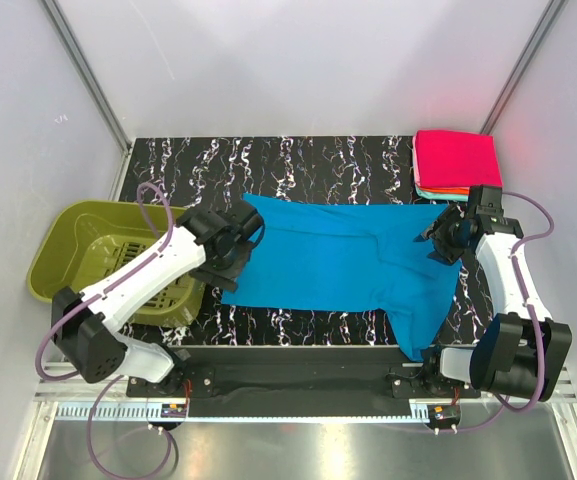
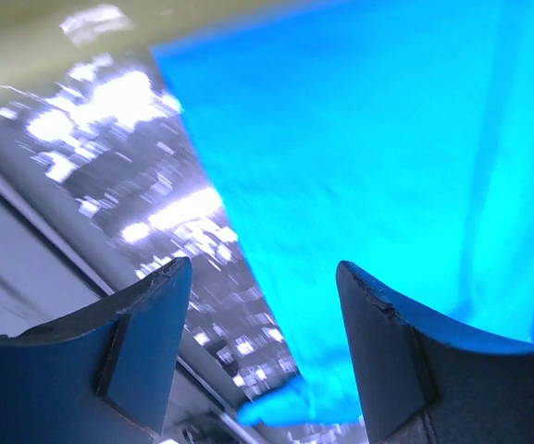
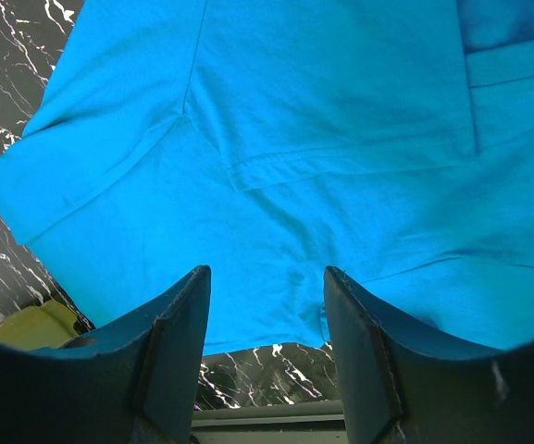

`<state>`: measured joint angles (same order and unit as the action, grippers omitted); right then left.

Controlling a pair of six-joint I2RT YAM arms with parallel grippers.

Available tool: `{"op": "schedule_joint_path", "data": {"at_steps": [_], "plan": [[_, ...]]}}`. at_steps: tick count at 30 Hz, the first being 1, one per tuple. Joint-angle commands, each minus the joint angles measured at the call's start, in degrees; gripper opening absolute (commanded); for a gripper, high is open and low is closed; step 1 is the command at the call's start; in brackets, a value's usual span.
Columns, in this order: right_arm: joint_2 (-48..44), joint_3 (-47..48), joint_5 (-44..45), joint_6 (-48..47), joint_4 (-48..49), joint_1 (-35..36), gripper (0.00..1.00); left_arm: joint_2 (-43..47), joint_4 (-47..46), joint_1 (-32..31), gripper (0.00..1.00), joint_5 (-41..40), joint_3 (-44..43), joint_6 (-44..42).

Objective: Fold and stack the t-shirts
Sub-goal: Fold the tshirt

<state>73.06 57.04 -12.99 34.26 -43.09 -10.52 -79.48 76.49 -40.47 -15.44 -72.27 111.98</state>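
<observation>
1. Top external view. The blue t-shirt [image 1: 338,265] lies spread at the centre of the marbled table [image 1: 298,155]. One part trails toward 5 o'clock, up to the right arm's base. The left gripper [image 1: 243,250] is at the shirt's 9 o'clock edge and the right gripper [image 1: 436,240] at its 3 o'clock edge. The stack of folded t-shirts [image 1: 456,160], magenta on top, sits at 1 o'clock, just beyond the right wrist. The olive basket [image 1: 88,240] is at 9 o'clock. Likely hazards: the trailing part may snag on the base or drag the cloth askew once a fold begins, and a wide swing of the right wrist may nudge the stack.

2. Left wrist view (blurred). The left gripper [image 2: 262,273] has its jaws apart, with nothing between them. The edge of the blue t-shirt [image 2: 368,139] runs from 11 o'clock down to 6 o'clock and passes under the gap, with bare table [image 2: 109,120] at 9 o'clock. Likely hazard: jaws closing here may take only the margin of the cloth, or none, so the edge slips out on the lift.

3. Right wrist view. The right gripper [image 3: 267,273] also has its jaws apart and empty, above the blue t-shirt [image 3: 322,111], which fills the view. Seams and creases cross the centre, and the table [image 3: 7,55] shows at 9 o'clock. Likely hazard: a pinch on the creased area may gather uneven layers. A mismatch between the two arms' grips would skew the fold.
</observation>
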Motion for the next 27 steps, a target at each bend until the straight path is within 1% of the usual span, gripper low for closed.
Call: {"op": "schedule_joint_path", "data": {"at_steps": [1,4,7,9,11,12,13,16,22,25,27], "plan": [[-0.90,0.44,0.34,-0.95,0.20,0.24,0.59,-1.72,9.11,-3.21,0.68,-5.47,-6.55,4.47],[-1.16,0.27,0.43,-0.95,0.03,0.24,0.59,-3.22,11.57,-5.84,0.67,-6.79,-8.32,6.93],[-1.51,0.18,0.43,-0.86,0.11,0.24,0.59,-4.62,9.74,-9.44,0.66,-6.18,-5.88,10.09],[-1.78,0.09,0.16,-0.77,0.11,0.33,0.59,-5.76,5.27,-10.94,0.65,-3.90,-3.24,10.36],[-1.78,0.18,-0.19,-0.69,0.02,0.24,0.59,-6.47,-0.27,-11.21,0.63,-0.31,2.11,10.19],[-1.86,0.09,-0.10,-0.77,0.11,0.24,0.59,-6.65,-2.20,-11.12,0.62,0.58,4.13,10.01],[-2.13,0.01,-0.01,-0.77,0.11,0.24,0.59,-6.65,-6.40,-11.12,0.61,1.02,7.98,10.01],[-3.00,-0.61,0.69,-0.51,0.02,0.24,0.59,-6.30,-10.99,-11.12,0.57,2.87,13.45,11.76],[-3.36,-1.49,0.78,1.07,0.20,0.24,0.59,-8.58,-13.55,-10.42,0.57,0.68,15.14,13.17],[-3.45,-1.40,0.87,1.07,0.29,0.24,0.59,-9.99,-14.35,-9.72,0.57,1.73,14.09,13.00],[-3.36,-1.49,1.04,0.98,0.38,0.24,0.59,-10.87,-13.83,-9.72,0.53,2.43,11.99,12.56]]}}
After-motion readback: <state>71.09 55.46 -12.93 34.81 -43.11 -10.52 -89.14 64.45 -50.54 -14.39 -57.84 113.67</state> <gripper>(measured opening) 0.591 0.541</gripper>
